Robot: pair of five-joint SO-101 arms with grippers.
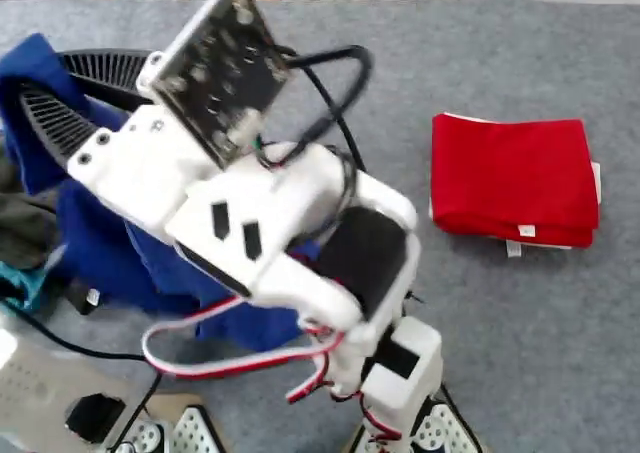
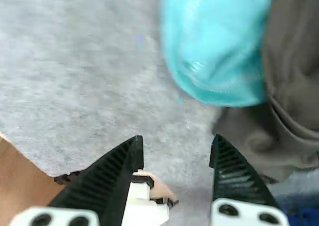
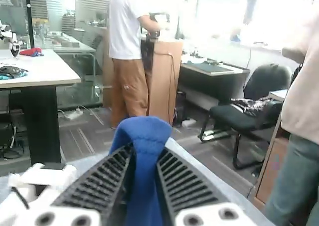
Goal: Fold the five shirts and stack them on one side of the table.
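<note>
Up near the left edge of the tabletop (image 1: 480,63), the right gripper (image 3: 144,151) pinches a fold of the blue shirt (image 3: 142,128) between its jaws. The left gripper (image 2: 178,141) is spread above bare tabletop, just beside a teal shirt (image 2: 214,41) and a grey shirt (image 2: 289,86). A folded red shirt (image 1: 512,178) lies near the right edge.

A red cloth shirt (image 1: 512,178), folded square, lies flat at the right of the grey table (image 1: 500,53); a blue cloth shirt (image 1: 95,243) lies bunched at the left, near a crumpled teal shirt (image 2: 214,41) touching a grey-brown shirt (image 2: 289,86)
</note>
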